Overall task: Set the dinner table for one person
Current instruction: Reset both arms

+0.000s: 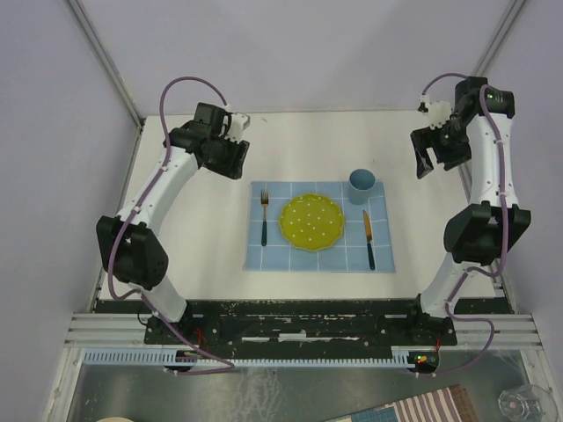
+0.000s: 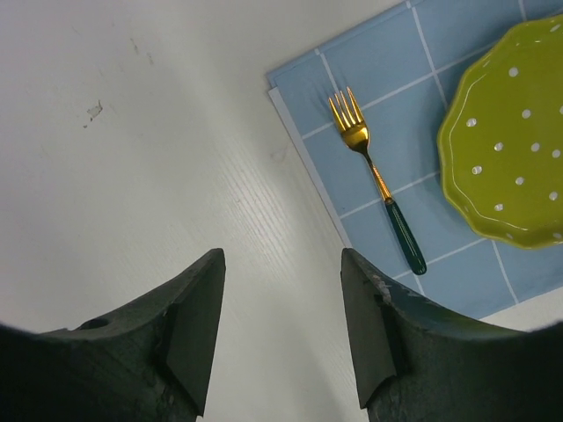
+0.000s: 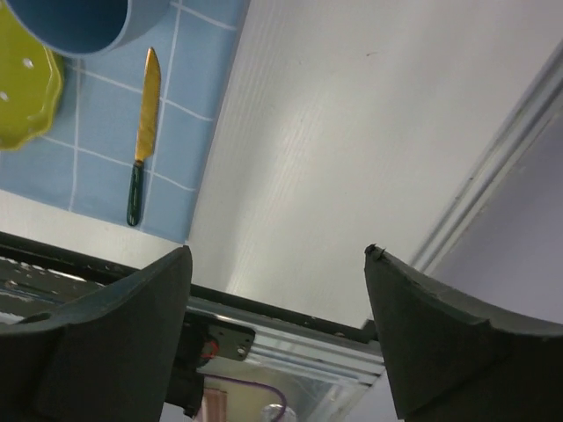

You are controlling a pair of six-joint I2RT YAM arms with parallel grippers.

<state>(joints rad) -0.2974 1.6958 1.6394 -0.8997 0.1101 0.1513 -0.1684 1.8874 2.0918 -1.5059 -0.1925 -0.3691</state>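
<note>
The table (image 1: 308, 145) spreads beneath both my arms. At its middle the blue cloth (image 1: 264, 255) carries the plate (image 1: 311, 221), with the fork (image 1: 264, 217) left of it, the knife (image 1: 369, 237) right and the cup (image 1: 361, 183) behind, so the setting looks done to me. My left pincer (image 1: 230, 154) and right pincer (image 1: 428, 158) both hang apart and empty, off the cloth. A careless sweep inward could tip the cup or skew the cutlery.
</note>
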